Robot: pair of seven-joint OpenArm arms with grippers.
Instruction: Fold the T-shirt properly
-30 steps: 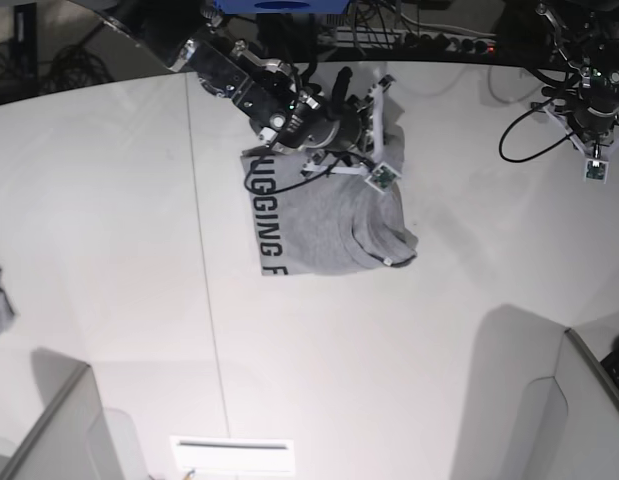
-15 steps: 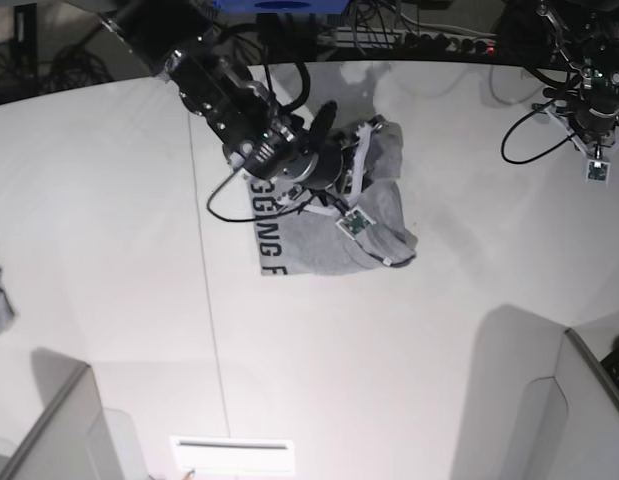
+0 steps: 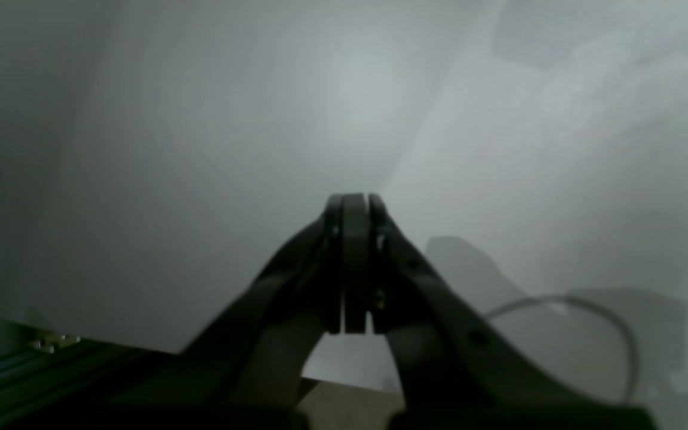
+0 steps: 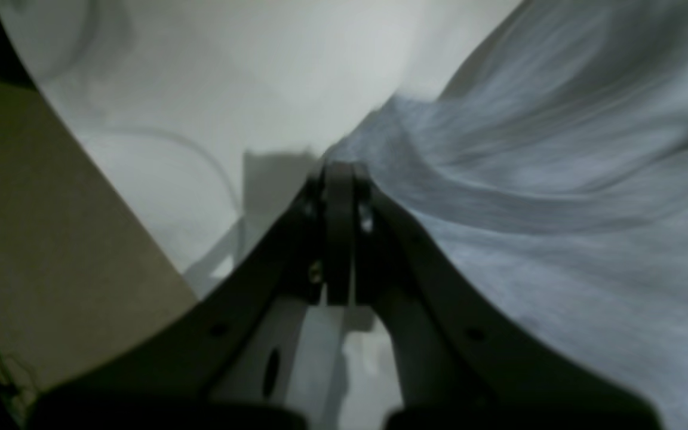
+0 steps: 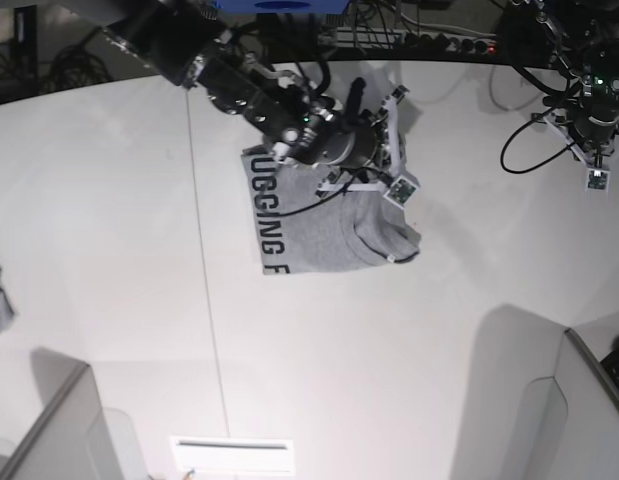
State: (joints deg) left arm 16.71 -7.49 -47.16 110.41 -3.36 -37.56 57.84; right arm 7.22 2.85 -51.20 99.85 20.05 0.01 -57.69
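I see the grey T-shirt (image 5: 329, 225) partly folded near the table's (image 5: 109, 250) far edge, black lettering along its left side. My right gripper (image 4: 339, 173) sits at the shirt's far edge with its jaws pressed together (no cloth visibly pinched). My left gripper (image 3: 353, 206) is closed too, empty, hanging over bare table well apart.

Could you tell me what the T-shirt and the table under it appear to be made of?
T-shirt: soft knit fabric, likely cotton, matte heather grey; it drapes in folds and carries black printed lettering. Table: smooth, hard white board, perhaps laminate, matte, with a thin seam line; the exact material is unclear.
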